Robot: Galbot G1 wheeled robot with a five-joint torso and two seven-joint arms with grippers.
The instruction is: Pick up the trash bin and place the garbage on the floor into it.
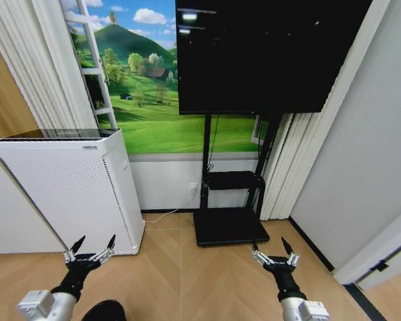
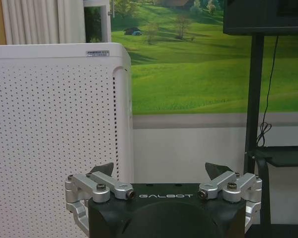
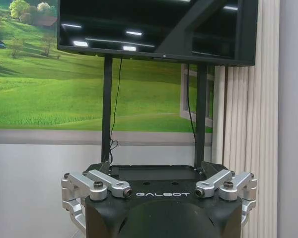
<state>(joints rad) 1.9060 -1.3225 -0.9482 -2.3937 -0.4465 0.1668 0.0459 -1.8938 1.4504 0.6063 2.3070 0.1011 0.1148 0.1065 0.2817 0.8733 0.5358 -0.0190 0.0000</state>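
My left gripper [image 1: 94, 242] is held well above the wood floor, just in front of the white perforated appliance, and it is open and holds nothing. In the left wrist view the left gripper [image 2: 161, 171] points at that appliance's corner. My right gripper [image 1: 270, 246] hangs at the same height on the right, open and holding nothing, facing the black TV stand. In the right wrist view the right gripper [image 3: 156, 168] points at the stand's shelf. The trash bin and the garbage are out of view. A dark rounded shape [image 1: 104, 310] sits at the bottom edge beside my left arm; I cannot tell what it is.
The white perforated appliance [image 1: 67, 190] stands on the left against the wall. A large black screen [image 1: 260, 53] on a black stand with a flat base [image 1: 228, 227] stands ahead. White curtains [image 1: 284, 167] and a grey wall close the right side. Wood floor [image 1: 180, 274] lies between the arms.
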